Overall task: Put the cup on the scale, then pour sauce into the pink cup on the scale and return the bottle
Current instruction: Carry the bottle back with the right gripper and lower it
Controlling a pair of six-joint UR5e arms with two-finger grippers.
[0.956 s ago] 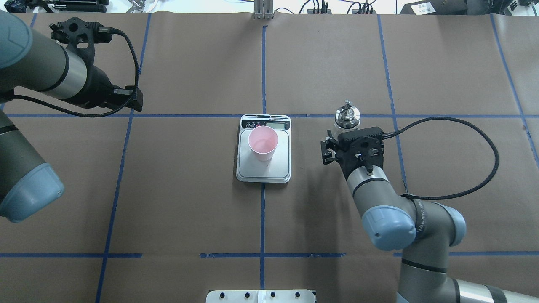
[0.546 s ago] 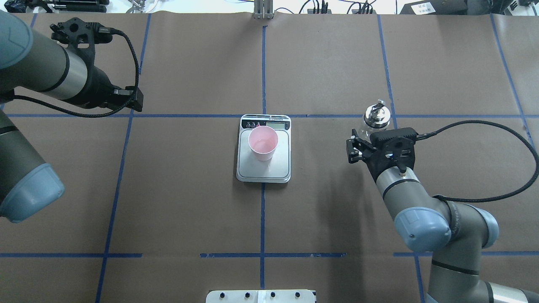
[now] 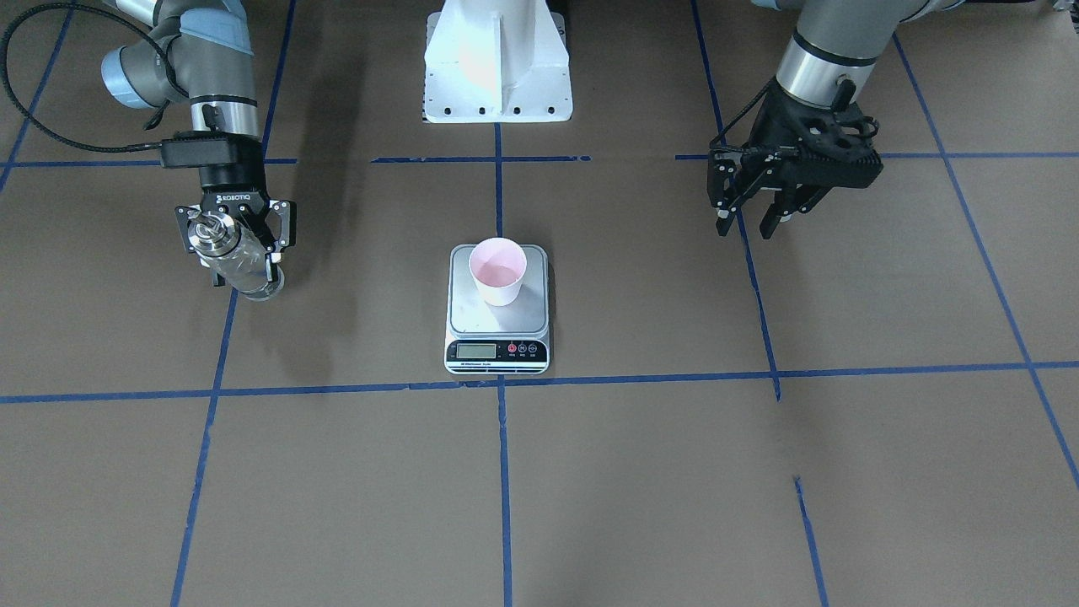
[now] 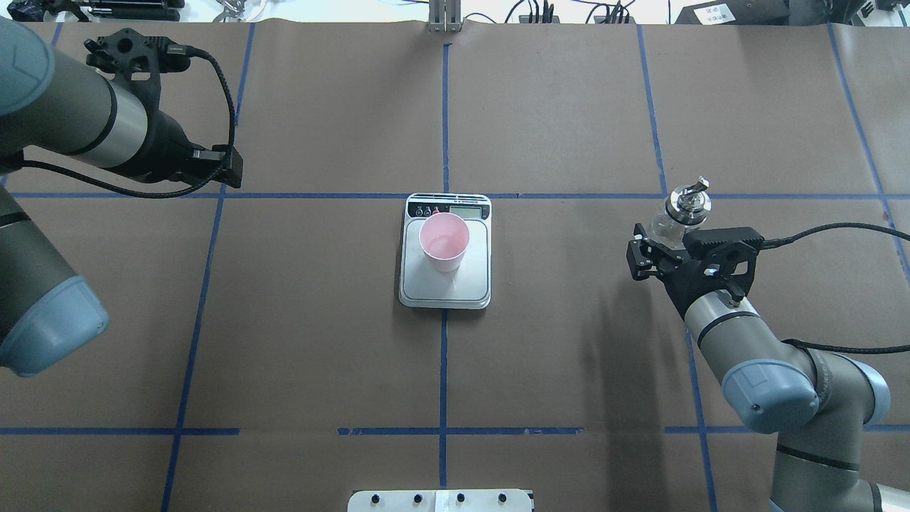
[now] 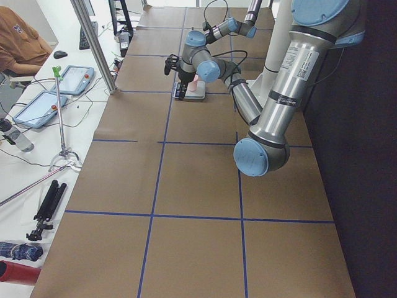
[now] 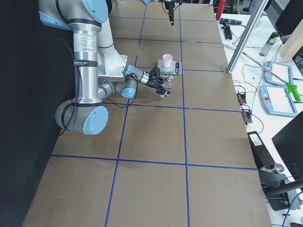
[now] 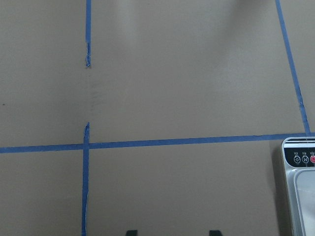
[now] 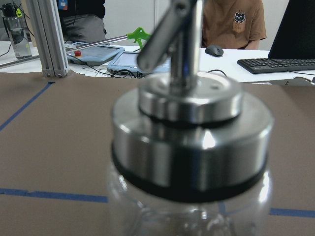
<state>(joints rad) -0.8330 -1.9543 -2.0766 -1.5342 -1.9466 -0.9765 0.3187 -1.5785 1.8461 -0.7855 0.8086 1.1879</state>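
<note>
The right hand [image 3: 244, 271] is closed around the glass body of the bottle [image 4: 681, 212], one finger on each side, and holds it roughly upright with the shiny metal cap on top and the thin spout pointing away from the robot and to its right. The bottle is over the robot's right side of the table [image 4: 320, 341], well apart from the scale [image 4: 475, 279] and near a crossing of the blue tape lines [image 4: 782, 195]. Its base is off the table. The right wrist camera sees the cap and spout from very close, with clear glass below them, but the level of the sauce inside cannot be made out. The scale lies flat at the middle of the table, its display strip turned away from the robot. The cup [image 4: 444, 242] stands upright on the steel platform, near the middle, with its whole base inside the platform's edges. In the front-facing view a slightly darker patch shows at the bottom of the cup's pink inside, but I cannot tell whether that is liquid. The left hand [image 3: 746, 226] hangs above the table on the robot's left, well apart from the scale, its fingers spread with nothing between them. Its wrist camera looks down on bare table, blue tape and one corner of the scale.
</note>
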